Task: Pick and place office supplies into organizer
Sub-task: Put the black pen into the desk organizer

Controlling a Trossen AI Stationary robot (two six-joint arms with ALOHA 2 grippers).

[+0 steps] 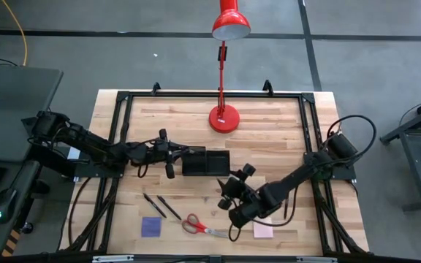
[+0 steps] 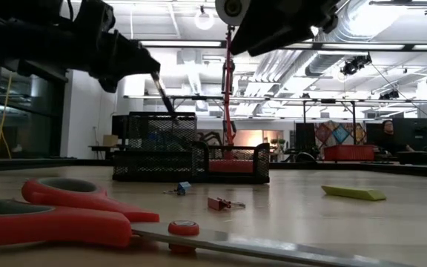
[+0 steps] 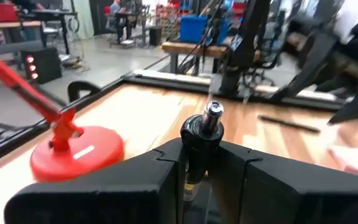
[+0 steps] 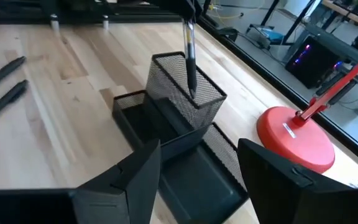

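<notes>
A black pen [image 2: 163, 95] hangs slanted in my left gripper [image 1: 168, 155], which is shut on it. The pen's lower tip [image 4: 192, 93] is at the mouth of the tall mesh compartment of the black organizer [image 1: 205, 162], mid-table. My right gripper [image 1: 231, 191] hovers open just on the near side of the organizer, with nothing between its fingers [image 4: 135, 174]. On the table near the front lie three more black pens [image 1: 161, 207], red-handled scissors [image 1: 196, 225], a purple pad [image 1: 151, 226] and a pink pad [image 1: 263, 230]. My left gripper pinches the pen's shaft [image 3: 194, 163] between its two fingers, which come about level from the table's left and lie across it. The pen's upper end [image 3: 213, 112] sticks out above the fingers. The pen is lifted clear and tilted, its lower tip at the mesh compartment's opening.
A red desk lamp stands with its base [image 1: 224, 118] just beyond the organizer, its stem [image 1: 221, 69] reaching toward the far edge. Two small clips [image 2: 184, 188] [image 2: 217, 203] lie on the table in front of the organizer. A black frame [image 1: 123, 98] runs round the tabletop.
</notes>
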